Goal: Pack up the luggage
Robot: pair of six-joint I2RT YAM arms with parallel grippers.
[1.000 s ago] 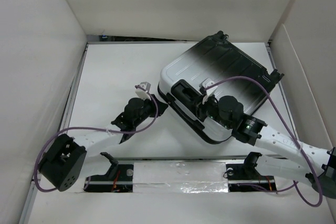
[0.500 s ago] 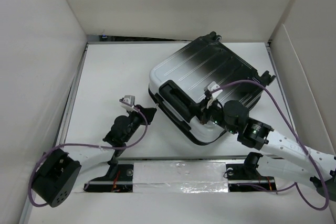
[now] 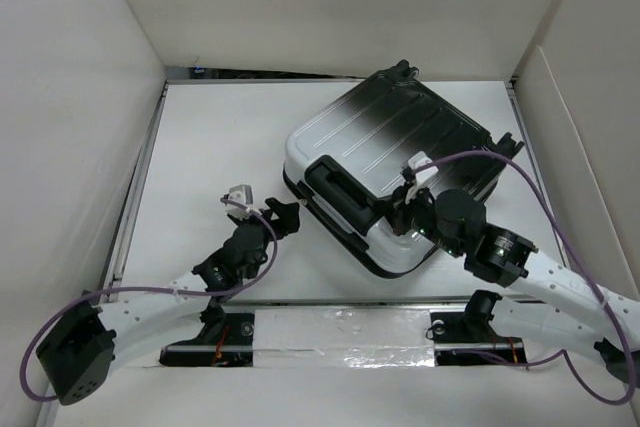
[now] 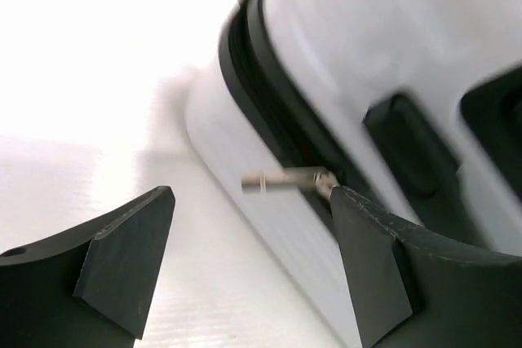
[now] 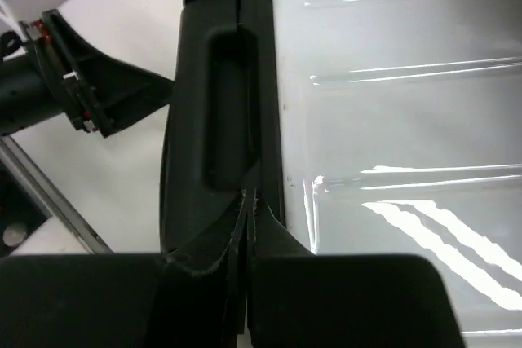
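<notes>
Closest to me, the left fingers (image 3: 284, 211) are spread wide apart and hold nothing. They sit low over the white bench (image 3: 200, 147), just beside the near corner of the luggage (image 3: 400, 147). In the left wrist view a small pale zipper pull (image 4: 285, 179) sticks out from the dark seam of the case. It lies in the gap between the two fingers, close to one of them, but I cannot tell if it touches.

A little further in, the right fingers (image 5: 253, 226) are pressed tight together. Their tips rest on the near end of the black handle (image 5: 224, 120) on the side of the case. I see nothing pinched between them.

The luggage lies flat on the bench, closed and turned at a slant. Its near part is white, and it fades to black toward the far wall (image 3: 340, 7). Its ribbed shell faces up.

A second ago the case lay more to the right. It now sits further left and has turned a little. Half a second ago it was already where it is now.

The left fingers were almost closed then, and now they are wide open. The left arm has pulled back toward the near edge. The right fingers were partly open a second ago.
</notes>
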